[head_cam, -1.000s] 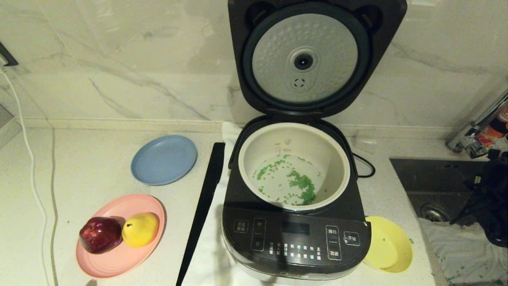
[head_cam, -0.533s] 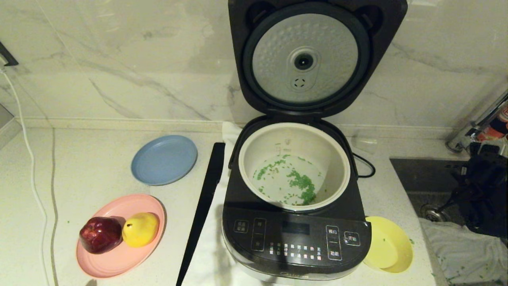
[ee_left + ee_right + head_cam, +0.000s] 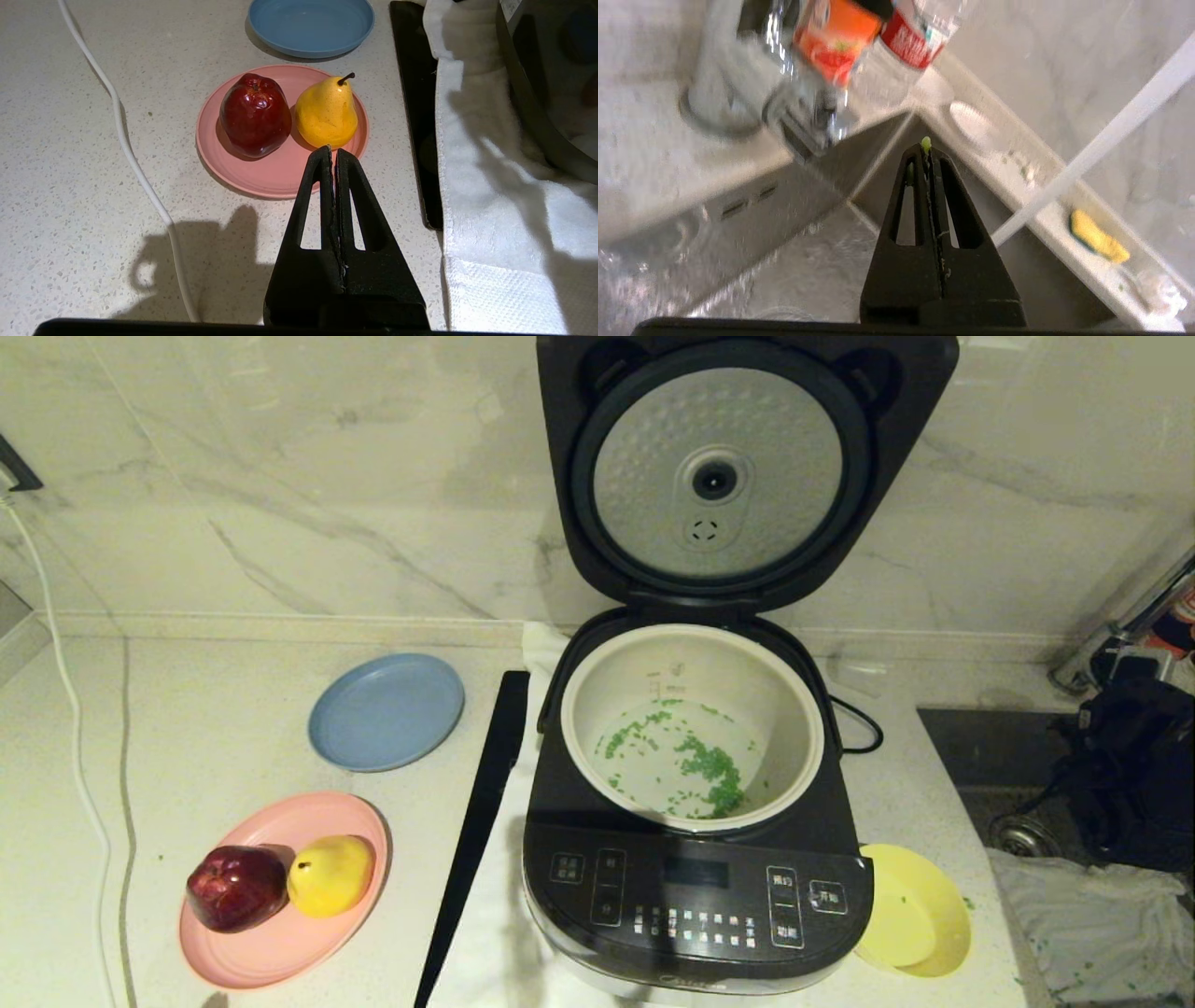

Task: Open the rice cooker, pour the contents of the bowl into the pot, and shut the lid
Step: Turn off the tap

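Right hand (image 3: pixel 928 151) moved back over sink (image 3: pixel 822 275), fingers pressed together, holding nothing.

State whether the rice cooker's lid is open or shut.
Open: the lid stands upright behind the pot, its dimpled silver plate facing forward.

— Status of the rice cooker (image 3: pixel 695 896)?
— I see it on the counter (image 3: pixel 215 728), its lid (image 3: pixel 738 467) raised fully upright, dimpled silver plate facing me.
— And the pot (image 3: pixel 789 709)?
— Seated inside, cream-white, uncovered. The contents (image 3: pixel 709 770), chopped green bits, lie scattered across its bottom.
— The bowl (image 3: pixel 920 910)?
— Pale yellow, tilted, resting against the cooker's front right corner; only a few green specks inside.
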Tool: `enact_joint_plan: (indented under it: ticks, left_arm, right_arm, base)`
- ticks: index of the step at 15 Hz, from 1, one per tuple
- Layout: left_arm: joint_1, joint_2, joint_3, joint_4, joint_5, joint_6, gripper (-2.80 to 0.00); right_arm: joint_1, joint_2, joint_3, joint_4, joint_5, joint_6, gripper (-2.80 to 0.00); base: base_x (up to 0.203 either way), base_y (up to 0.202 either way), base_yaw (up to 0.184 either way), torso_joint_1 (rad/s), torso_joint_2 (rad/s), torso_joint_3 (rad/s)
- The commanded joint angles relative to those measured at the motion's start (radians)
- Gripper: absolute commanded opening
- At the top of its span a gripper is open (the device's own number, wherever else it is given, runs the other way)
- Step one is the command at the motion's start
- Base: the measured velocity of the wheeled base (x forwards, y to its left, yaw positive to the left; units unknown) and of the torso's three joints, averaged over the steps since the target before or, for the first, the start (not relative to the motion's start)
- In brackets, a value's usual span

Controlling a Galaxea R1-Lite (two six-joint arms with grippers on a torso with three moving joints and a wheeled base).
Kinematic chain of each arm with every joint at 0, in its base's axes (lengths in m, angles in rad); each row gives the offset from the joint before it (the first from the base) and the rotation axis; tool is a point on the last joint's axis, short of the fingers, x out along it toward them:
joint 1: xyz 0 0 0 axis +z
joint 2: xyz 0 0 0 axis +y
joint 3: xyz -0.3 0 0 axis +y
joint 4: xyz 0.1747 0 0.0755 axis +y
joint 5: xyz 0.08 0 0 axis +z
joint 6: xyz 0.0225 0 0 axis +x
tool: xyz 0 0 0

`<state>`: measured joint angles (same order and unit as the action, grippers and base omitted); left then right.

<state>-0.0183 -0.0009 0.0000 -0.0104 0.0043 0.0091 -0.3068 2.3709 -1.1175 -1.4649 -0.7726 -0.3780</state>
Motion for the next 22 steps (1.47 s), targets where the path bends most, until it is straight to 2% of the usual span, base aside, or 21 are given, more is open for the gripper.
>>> enact_joint_plan:
  ticks: [1, 12, 22]
  left_arm:
    - [0.0, -0.001, 0.005, 0.0, 0.0, 0.0, -2.8]
    - [0.0, -0.001, 0.005, 0.0, 0.0, 0.0, -2.8]
    - [0.0, -0.001, 0.003, 0.0, 0.0, 0.0, -2.8]
  right_arm:
    - [0.0, -0.004, -0.029, 0.002, -0.003, -0.01, -2.8]
    - [0.007, 0.037, -0.124, 0.062, -0.007, -0.009, -2.8]
    - [0.063, 0.08, -0.221, 0.119, -0.044, -0.01, -2.8]
  base:
    - [0.0, 0.0, 0.0, 0.0, 0.0, 0.0]
    - [0.0, 0.0, 0.0, 0.0, 0.0, 0.0]
    - [0.0, 0.0, 0.0, 0.0, 0.0, 0.0]
